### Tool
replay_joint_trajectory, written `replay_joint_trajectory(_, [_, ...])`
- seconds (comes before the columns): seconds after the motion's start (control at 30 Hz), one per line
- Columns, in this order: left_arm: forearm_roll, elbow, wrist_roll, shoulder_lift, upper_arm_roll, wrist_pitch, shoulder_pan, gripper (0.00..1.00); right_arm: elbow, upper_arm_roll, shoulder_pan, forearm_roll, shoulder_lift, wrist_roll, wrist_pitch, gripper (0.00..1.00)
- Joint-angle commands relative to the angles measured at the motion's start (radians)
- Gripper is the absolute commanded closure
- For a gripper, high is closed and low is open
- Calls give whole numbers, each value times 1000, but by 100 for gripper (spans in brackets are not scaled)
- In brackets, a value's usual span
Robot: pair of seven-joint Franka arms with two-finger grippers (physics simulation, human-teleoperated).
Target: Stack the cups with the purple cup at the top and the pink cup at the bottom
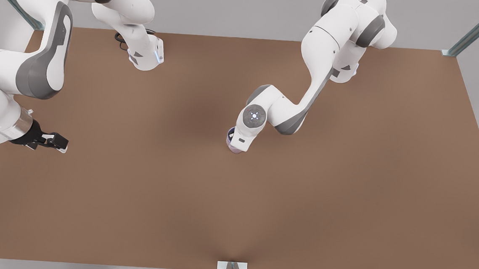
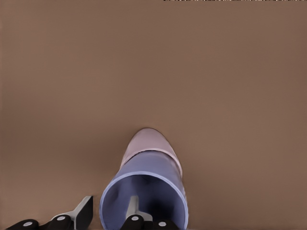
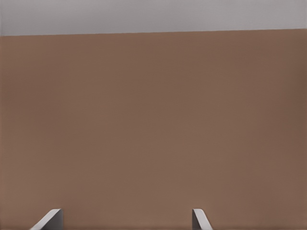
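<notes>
The brown tabletop (image 1: 344, 201) carries both cups near its middle, under the arm that reaches in from the far right of the front view; matched by its wrist view, that is the left arm. The other arm waits at the front view's left edge, its right pincer (image 1: 55, 142) released, fingers spread wide over bare tabletop, well apart from the cups. The left pincer (image 2: 108, 218) straddles the wall of the purple cup (image 2: 148, 184): one finger stands inside the cup's mouth and the other just outside it, but it is not grasping the purple cup by the rim. The purple cup sits nested in the pink cup (image 2: 151, 141), whose pale mauve body shows beyond it, both long axes in line with the fingers and upright on the tabletop. In the front view only a sliver of purple cup and the pink base peek out below the wrist. The stack looks made, with pink at the bottom; what remains, I judge, is for the left pincer to lift straight up without dragging the purple cup out.
</notes>
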Motion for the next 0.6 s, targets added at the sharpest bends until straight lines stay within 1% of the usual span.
replay_joint_trajectory(0.0, [8,0,-6,-1,0,0,0,41,1,0,0,1,-1,-1,2,0])
replay_joint_trajectory(0.17, [16,0,-6,6,0,0,3,40,1,0,0,1,-1,-1,3,0])
replay_joint_trajectory(0.2, [16,0,-6,6,0,0,3,29,-1,0,0,1,-1,-1,3,0])
replay_joint_trajectory(0.23, [17,0,-6,6,0,0,4,0,1,0,0,1,-1,-1,3,0])
replay_joint_trajectory(0.57, [17,-10,-4,-10,0,-8,14,0,-1,0,0,1,-1,-1,3,0])
